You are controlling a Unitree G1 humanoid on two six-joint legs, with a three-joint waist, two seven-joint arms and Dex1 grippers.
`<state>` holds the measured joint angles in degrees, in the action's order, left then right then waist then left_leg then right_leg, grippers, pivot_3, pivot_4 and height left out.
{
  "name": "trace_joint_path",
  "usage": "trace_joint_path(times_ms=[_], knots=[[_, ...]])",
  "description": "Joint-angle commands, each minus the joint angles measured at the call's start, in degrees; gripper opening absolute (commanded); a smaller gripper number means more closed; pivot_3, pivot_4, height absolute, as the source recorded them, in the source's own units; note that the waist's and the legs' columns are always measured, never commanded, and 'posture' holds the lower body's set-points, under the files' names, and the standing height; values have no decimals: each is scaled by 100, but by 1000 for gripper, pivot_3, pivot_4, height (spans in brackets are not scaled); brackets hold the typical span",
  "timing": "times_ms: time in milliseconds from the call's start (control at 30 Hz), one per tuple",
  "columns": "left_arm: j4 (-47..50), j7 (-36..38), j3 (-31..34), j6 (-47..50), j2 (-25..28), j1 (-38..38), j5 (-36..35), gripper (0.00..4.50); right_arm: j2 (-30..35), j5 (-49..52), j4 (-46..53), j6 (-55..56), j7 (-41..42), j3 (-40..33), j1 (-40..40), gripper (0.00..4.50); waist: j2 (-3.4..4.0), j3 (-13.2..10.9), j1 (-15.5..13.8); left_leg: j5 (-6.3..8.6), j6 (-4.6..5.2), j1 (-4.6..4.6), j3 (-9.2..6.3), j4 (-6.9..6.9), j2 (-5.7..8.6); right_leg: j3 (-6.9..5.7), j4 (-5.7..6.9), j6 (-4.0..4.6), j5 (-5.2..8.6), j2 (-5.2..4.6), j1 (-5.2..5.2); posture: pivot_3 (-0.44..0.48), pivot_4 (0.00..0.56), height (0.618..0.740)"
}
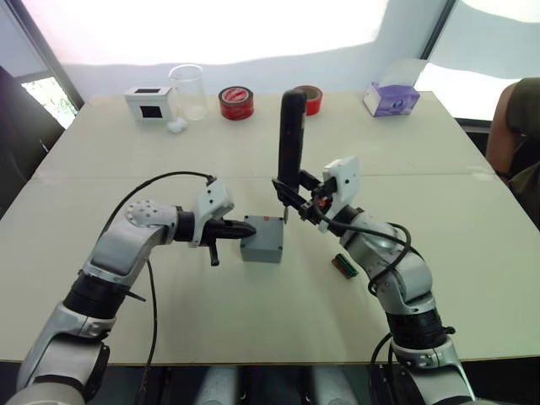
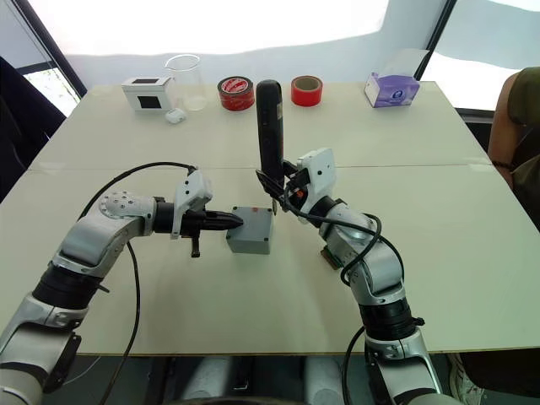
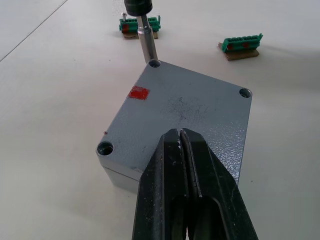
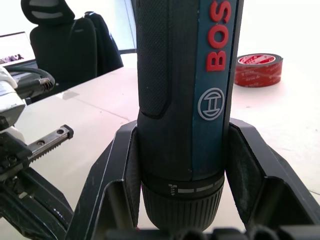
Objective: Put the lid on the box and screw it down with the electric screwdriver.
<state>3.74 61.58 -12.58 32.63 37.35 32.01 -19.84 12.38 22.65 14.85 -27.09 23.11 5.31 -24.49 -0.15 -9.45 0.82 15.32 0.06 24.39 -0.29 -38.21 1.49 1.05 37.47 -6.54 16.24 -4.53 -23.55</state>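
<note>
Item one, the box: we find it near the middle of the table, grey, with the lid already seated on top. The left wrist view adds detail the head views lack: a small red mark on the lid, open screw holes at three visible corners, and two green terminal blocks lying on the table beyond it.

Item two, the left gripper: we see its two black fingers pressed together with nothing between them, tips resting over the lid's near edge.

Item three, the electric screwdriver: held upright, clamped between the fingers of the right gripper just beside the box. The right wrist view shows the pads against both sides of the barrel above the collar, and red lettering on a blue panel. The left wrist view shows the metal bit standing at the far corner hole of the lid; we cannot tell whether it is seated.

Item four, far edge of the table: a white box with a black window, a clear beaker whose contents we cannot make out, two red tape rolls, a purple tissue box.

Item five, open room: bare tabletop lies on all sides of the box, widest toward the near edge.
</note>
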Motion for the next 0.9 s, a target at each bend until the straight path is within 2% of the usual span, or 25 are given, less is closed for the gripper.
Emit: trace_joint_path(times_ms=[33,433,900], knots=[[110,-27,21,96,35,-61,48,0,-64,-28,239,275,75,-19,-43,1757,0,0,0,0,0,0,0,0,0,0,0,0,0,0,0,0,150,740],[58,-17,-33,60,-1,-60,97,0,-235,558,814,-72,103,-293,-268,1757,0,0,1,-3,-5,-1,-1,0,0,0,0,0,0,0,0,0,150,740],[26,15,-28,29,-14,-43,135,0,-115,53,458,303,197,-128,1,1757,0,0,0,-1,-3,-2,-1,0,1,0,4,0,0,0,1,0,150,740]])
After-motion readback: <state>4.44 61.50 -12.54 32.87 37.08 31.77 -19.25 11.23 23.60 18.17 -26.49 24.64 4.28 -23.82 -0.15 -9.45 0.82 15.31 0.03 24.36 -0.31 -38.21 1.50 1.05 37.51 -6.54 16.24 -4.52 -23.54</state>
